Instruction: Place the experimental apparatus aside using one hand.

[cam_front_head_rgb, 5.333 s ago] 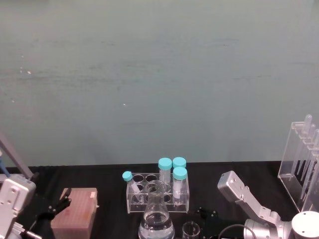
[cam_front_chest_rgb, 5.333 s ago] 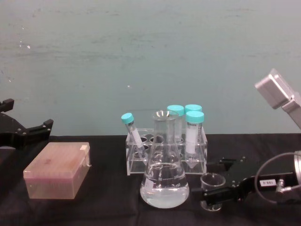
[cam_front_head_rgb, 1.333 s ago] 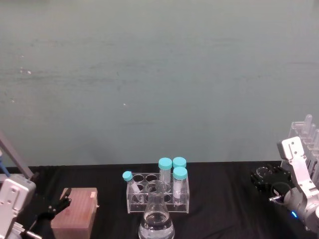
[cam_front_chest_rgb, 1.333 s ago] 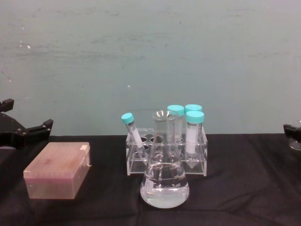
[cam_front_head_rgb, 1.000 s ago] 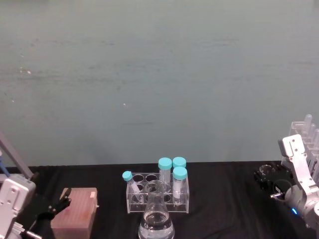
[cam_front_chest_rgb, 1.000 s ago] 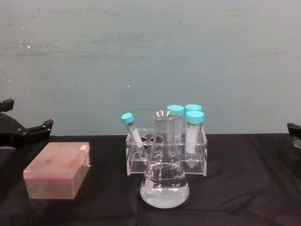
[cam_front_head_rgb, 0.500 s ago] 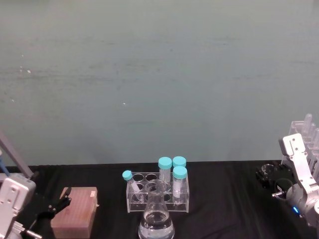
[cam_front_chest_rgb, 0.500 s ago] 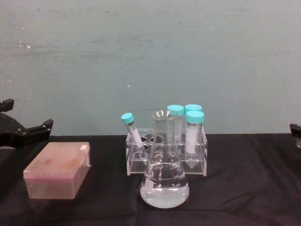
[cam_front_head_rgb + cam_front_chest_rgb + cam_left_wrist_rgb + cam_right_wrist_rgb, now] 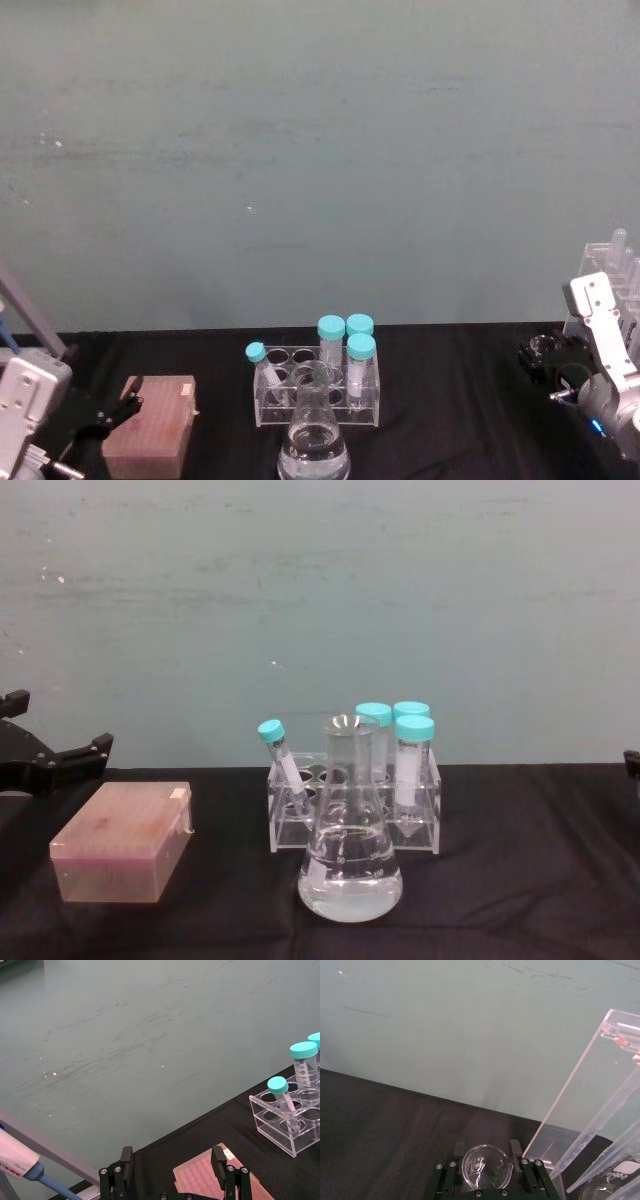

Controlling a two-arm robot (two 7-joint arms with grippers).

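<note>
**Right pincer grips the small beaker beside the clear stand**

At the far right of the black tabletop (image 9: pixel 450 400), the right pincer (image 9: pixel 540 358) holds the small beaker (image 9: pixel 546 344) between its two black fingers (image 9: pixel 516 1149). One finger presses on each side of the round glass. The beaker sits just beside the tall clear stand (image 9: pixel 610 290), whose slanted acrylic wall and long pipettes rise close by in the right wrist view. Whether the beaker's base touches the cloth cannot be told.

The flask (image 9: pixel 350 850), part full of clear liquid, stands upright at the front middle of the tabletop, well apart from the beaker. Just behind it is the tube rack (image 9: pixel 355 810) with four teal-capped tubes, one of them leaning. A pink box (image 9: pixel 120 855) lies to the left.

The left pincer (image 9: pixel 172 1159) hangs idle over the left edge near the pink box, its fingers spread wide and holding nothing.
</note>
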